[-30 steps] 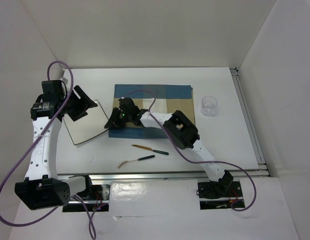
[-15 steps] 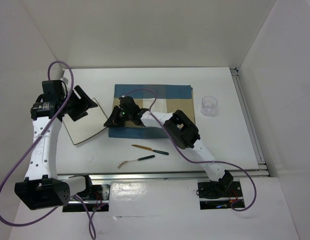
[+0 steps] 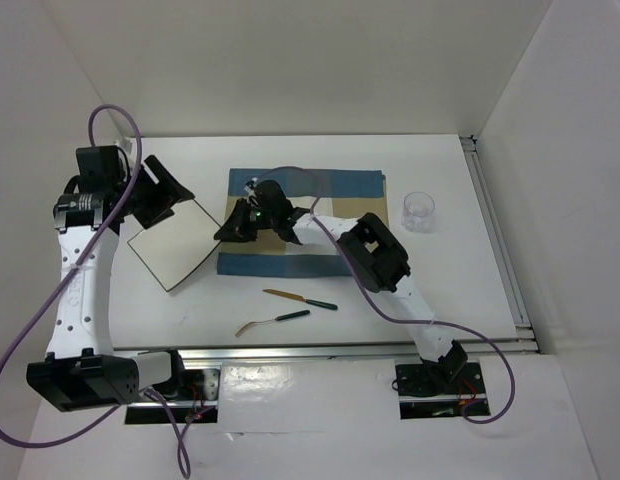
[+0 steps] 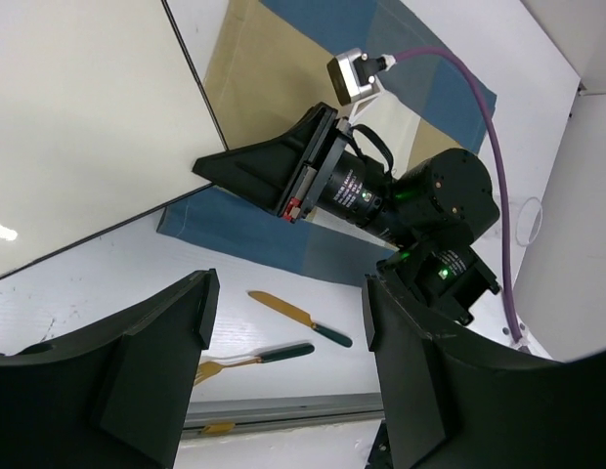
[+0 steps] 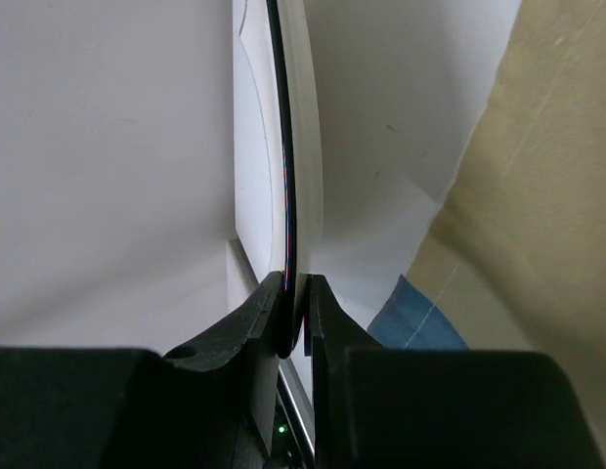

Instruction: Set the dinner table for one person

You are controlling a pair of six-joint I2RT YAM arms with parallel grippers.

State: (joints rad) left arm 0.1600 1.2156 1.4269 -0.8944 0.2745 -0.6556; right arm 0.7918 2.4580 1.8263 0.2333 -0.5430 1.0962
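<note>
**R gripper now clamped on plate edge**

R gripper (image 5: 294,315) is more closed vs 1 s ago. Its fingers pinch the thin right edge of the plate (image 3: 175,245), at the left border of the mat (image 3: 352,185). The plate's near corner sits a bit more to the right than before. L gripper (image 4: 283,371) stays spread wide, grasping nothing, over the plate's far-left side. The table (image 3: 460,280) lies under everything, w/ a rail along its near & right edges. Knife (image 3: 301,299) & fork (image 3: 274,321) have not moved.
</note>
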